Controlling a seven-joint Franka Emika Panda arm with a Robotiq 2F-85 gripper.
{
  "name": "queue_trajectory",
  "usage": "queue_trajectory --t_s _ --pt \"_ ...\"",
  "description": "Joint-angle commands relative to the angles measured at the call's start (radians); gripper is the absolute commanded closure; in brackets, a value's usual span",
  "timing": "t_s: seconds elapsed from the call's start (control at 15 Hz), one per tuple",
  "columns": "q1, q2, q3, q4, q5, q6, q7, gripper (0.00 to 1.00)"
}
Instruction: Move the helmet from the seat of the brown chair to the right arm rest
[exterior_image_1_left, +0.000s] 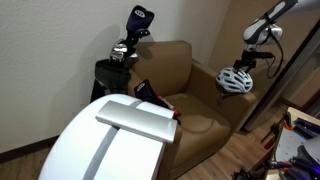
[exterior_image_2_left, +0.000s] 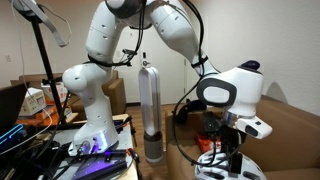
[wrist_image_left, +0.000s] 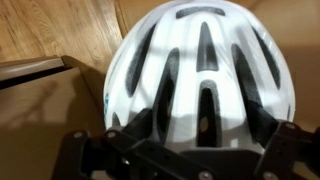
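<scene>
The white vented helmet (exterior_image_1_left: 236, 80) sits on the arm rest of the brown chair (exterior_image_1_left: 185, 75), at the right of that exterior view. It also shows at the bottom edge of an exterior view (exterior_image_2_left: 225, 168) and fills the wrist view (wrist_image_left: 200, 70). My gripper (exterior_image_1_left: 248, 62) is right above it, pointing down. In the wrist view the two dark fingers (wrist_image_left: 200, 135) stand wide apart on either side of the helmet's near part, so the gripper looks open. Whether the fingers touch the shell is not visible.
A dark bag of golf clubs (exterior_image_1_left: 120, 60) leans beside the chair's far arm. A black and red object (exterior_image_1_left: 150, 93) lies on the seat. A large white rounded body (exterior_image_1_left: 110, 140) fills the foreground. A black pole (exterior_image_2_left: 150, 110) and a cluttered table (exterior_image_2_left: 40, 150) stand near the robot base.
</scene>
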Motion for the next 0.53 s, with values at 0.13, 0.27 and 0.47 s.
queue_trajectory --t_s 0.13,0.27,0.47 --pt "-0.057 -0.056 0.021 -0.004 0.042 -0.036 -0.052 0.0" --pt "-0.061 -0.079 0.02 -0.012 0.051 -0.042 -0.056 0.0" --pt "-0.064 -0.103 0.019 -0.014 0.059 -0.055 -0.069 0.0"
